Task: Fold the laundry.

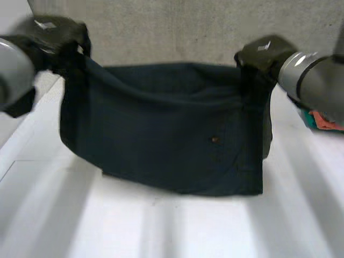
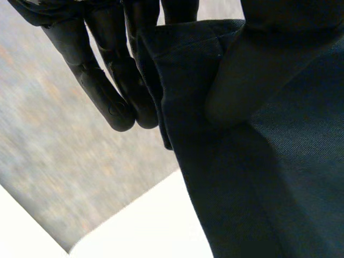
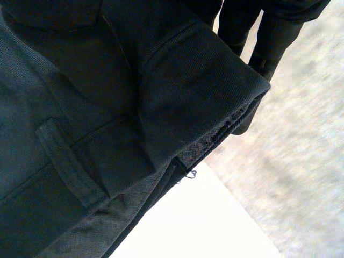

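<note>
White table [image 1: 161,231], garment [image 1: 172,140] in left hand [image 1: 59,37], right hand [image 1: 260,54]

The dark navy garment [image 1: 172,129] hangs spread wide across the middle of the head view. Its two top corners are raised at the upper left and the upper right of the frame, and the top edge sags a little between them. The lower edge seems to touch the white table [image 1: 172,231] below the centre. A small brown spot [image 1: 215,140] sits right of centre. The right wrist view shows a belt loop [image 3: 67,164] and a frayed thread [image 3: 189,173] on a folded edge.
</note>
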You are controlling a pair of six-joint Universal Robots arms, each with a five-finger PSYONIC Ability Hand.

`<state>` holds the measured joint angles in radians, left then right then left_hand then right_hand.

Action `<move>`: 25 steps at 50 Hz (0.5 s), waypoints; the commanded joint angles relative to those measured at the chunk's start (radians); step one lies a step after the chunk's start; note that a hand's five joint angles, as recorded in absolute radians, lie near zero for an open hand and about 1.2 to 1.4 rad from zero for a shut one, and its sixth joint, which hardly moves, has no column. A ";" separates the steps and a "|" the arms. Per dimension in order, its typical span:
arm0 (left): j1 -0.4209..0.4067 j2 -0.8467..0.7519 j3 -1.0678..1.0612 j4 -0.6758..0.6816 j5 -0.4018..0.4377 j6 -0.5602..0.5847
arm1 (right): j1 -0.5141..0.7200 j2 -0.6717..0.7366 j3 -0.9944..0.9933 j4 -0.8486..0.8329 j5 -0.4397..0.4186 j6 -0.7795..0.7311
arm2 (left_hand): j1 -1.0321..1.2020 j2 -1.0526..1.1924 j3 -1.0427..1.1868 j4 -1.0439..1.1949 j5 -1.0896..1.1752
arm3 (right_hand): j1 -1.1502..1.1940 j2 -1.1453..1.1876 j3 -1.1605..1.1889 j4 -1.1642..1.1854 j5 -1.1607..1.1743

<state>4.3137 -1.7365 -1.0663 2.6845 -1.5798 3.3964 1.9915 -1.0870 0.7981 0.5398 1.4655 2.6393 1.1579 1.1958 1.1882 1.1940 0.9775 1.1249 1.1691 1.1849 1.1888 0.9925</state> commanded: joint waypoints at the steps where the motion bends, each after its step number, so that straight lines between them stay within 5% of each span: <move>1: -0.011 -0.313 0.228 0.012 -0.034 0.027 | 0.020 0.179 -0.069 -0.092 0.007 -0.061 | 0.238 0.200 0.208 0.202 0.244 | 0.271 0.227 0.211 0.207 0.229; 6: -0.040 -0.423 0.517 0.067 -0.074 0.020 | 0.024 0.234 -0.181 -0.451 0.114 -0.026 | 0.238 0.200 0.208 0.202 0.244 | 0.271 0.227 0.211 0.207 0.229; 13: -0.058 -0.306 0.507 0.338 -0.135 -0.077 | 0.013 0.153 -0.157 -0.909 0.159 0.076 | 0.238 0.200 0.208 0.202 0.244 | 0.271 0.227 0.211 0.207 0.229; 25: -0.106 -0.172 0.053 0.460 -0.098 -0.037 | -0.023 0.196 -0.143 -0.605 -0.022 0.094 | 0.238 0.200 0.208 0.202 0.244 | 0.271 0.227 0.211 0.207 0.229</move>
<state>4.2201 -1.9260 -0.8056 3.1405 -1.6979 3.3369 1.9884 -0.9309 0.6280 -0.2600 1.5270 2.7383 1.1579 1.1967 1.1888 1.1943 0.9771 1.1264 1.1691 1.1854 1.1960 1.0050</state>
